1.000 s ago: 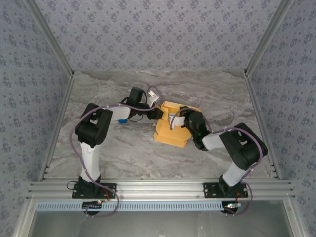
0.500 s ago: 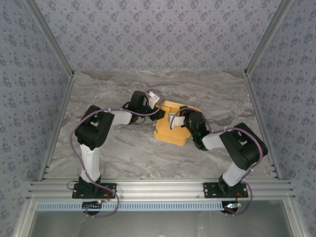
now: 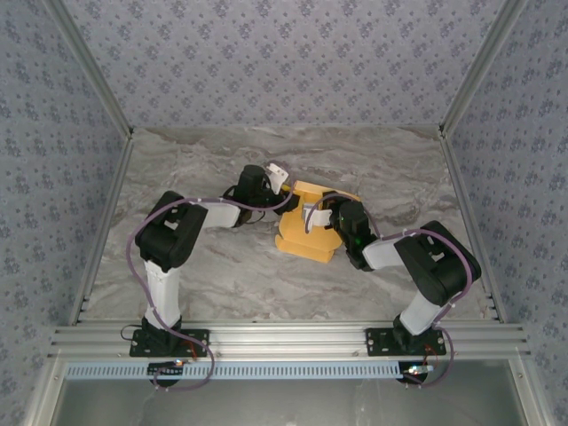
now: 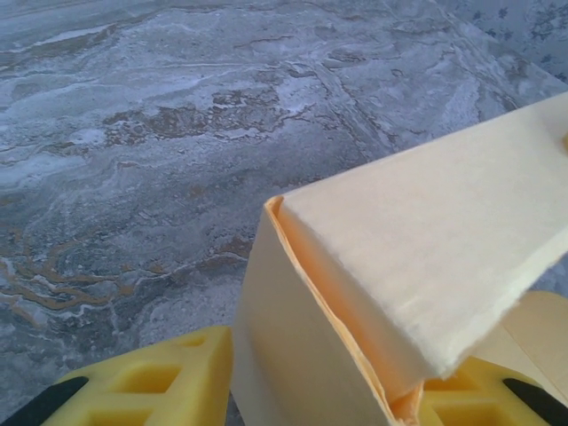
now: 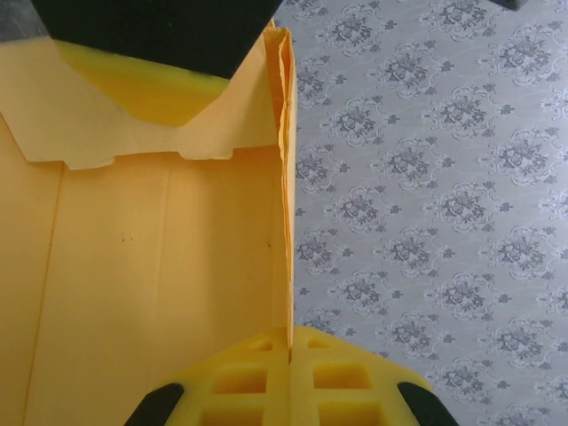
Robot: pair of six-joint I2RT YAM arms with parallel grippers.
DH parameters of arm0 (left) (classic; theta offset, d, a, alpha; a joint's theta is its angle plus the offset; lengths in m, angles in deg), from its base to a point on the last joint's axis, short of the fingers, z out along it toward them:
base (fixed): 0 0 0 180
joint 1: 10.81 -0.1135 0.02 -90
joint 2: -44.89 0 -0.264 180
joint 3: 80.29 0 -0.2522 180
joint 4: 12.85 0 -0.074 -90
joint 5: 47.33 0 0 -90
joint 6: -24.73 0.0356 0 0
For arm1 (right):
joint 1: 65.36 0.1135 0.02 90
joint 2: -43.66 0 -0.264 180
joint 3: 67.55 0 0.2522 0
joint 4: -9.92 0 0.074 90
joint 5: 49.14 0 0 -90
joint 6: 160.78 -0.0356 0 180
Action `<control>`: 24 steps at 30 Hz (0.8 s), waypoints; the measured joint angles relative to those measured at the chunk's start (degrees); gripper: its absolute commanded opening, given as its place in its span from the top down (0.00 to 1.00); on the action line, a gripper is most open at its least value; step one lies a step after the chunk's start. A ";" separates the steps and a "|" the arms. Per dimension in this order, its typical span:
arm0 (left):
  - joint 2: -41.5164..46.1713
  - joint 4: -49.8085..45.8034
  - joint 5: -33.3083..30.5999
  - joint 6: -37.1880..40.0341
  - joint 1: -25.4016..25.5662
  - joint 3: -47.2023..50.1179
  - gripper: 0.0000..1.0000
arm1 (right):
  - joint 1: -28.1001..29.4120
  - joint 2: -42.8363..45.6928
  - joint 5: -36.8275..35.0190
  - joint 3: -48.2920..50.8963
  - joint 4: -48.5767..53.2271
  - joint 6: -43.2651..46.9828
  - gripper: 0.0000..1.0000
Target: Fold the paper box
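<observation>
The paper box [image 3: 306,241] is yellow-orange card, partly folded, at the middle of the table. My left gripper [image 3: 286,200] meets its far left edge. In the left wrist view a folded corner of the paper box [image 4: 426,231] fills the gap between the yellow fingers [image 4: 142,382], and the left gripper [image 4: 324,364] is part open around it. From the right, my right gripper [image 3: 318,217] reaches in. In its wrist view the right gripper [image 5: 290,342] pinches a thin upright wall of the paper box [image 5: 160,266], with a notched flap beyond.
The marble table [image 3: 222,266] is bare around the box. Patterned walls [image 3: 284,62] enclose it on three sides. A metal rail [image 3: 284,342] runs along the near edge by the arm bases.
The left arm's wrist has swung right toward the box and the box has shifted slightly left. The right arm holds still on its wall.
</observation>
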 measured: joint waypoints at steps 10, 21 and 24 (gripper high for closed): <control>0.28 0.55 -11.30 0.44 3.08 0.31 0.63 | -0.04 0.00 -0.50 0.00 0.13 -0.57 1.00; 0.72 -0.31 -25.20 0.22 6.75 0.31 0.74 | -0.04 0.00 -0.50 0.00 0.52 -0.92 1.00; 0.87 -0.72 -28.92 -0.37 7.76 0.31 0.76 | -0.04 0.00 -0.46 0.00 0.55 -1.14 1.00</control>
